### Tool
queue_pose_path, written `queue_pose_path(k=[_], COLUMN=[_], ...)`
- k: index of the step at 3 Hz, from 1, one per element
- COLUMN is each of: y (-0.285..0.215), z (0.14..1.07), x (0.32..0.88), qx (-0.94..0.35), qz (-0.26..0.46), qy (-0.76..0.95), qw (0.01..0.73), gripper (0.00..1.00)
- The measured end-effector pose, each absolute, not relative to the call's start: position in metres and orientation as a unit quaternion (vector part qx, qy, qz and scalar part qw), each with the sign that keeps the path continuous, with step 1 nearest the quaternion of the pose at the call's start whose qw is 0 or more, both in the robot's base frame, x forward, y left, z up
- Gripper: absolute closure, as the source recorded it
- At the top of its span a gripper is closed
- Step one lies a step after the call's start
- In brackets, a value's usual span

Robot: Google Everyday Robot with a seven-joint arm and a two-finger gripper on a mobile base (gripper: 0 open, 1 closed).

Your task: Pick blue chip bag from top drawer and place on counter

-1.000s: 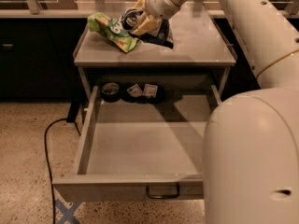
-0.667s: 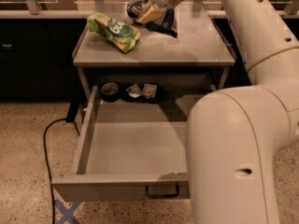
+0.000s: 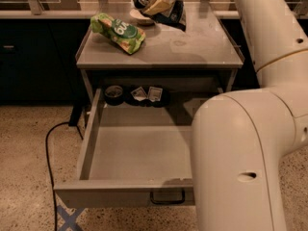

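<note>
My gripper [image 3: 150, 3] is above the back edge of the counter [image 3: 192, 47], shut on the blue chip bag [image 3: 172, 14]. The dark, wrinkled bag hangs from it just over the counter's back middle. The top drawer [image 3: 139, 153] is pulled wide open below, its bare grey floor showing and the dark loop handle [image 3: 167, 197] on its front panel. My white arm reaches in from the right and hides the drawer's right side.
A green and white snack bag [image 3: 118, 32] lies on the counter's left. A dark round tin [image 3: 114, 94] and two small packets [image 3: 147, 94] sit at the drawer's back. A black cable [image 3: 50, 143] and a blue tape cross [image 3: 67, 220] are on the floor at left.
The gripper has moved up and toward the back of the counter, carrying the blue chip bag with it. The green bag and the drawer have not moved.
</note>
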State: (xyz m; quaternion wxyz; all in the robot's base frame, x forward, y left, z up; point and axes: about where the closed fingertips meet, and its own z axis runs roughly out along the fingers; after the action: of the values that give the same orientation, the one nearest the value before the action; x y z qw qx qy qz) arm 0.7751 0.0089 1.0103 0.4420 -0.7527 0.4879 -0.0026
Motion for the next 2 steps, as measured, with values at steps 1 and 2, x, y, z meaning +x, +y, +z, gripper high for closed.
queue_pose_path(k=[1, 2], y=[-0.011, -0.042], z=[0.999, 0.992], x=[0.789, 0.807], qx=[-0.750, -0.746], qz=[-0.026, -0.067], qy=[0.501, 0.516], qw=[0.431, 0.416], gripper=[1.00, 1.00])
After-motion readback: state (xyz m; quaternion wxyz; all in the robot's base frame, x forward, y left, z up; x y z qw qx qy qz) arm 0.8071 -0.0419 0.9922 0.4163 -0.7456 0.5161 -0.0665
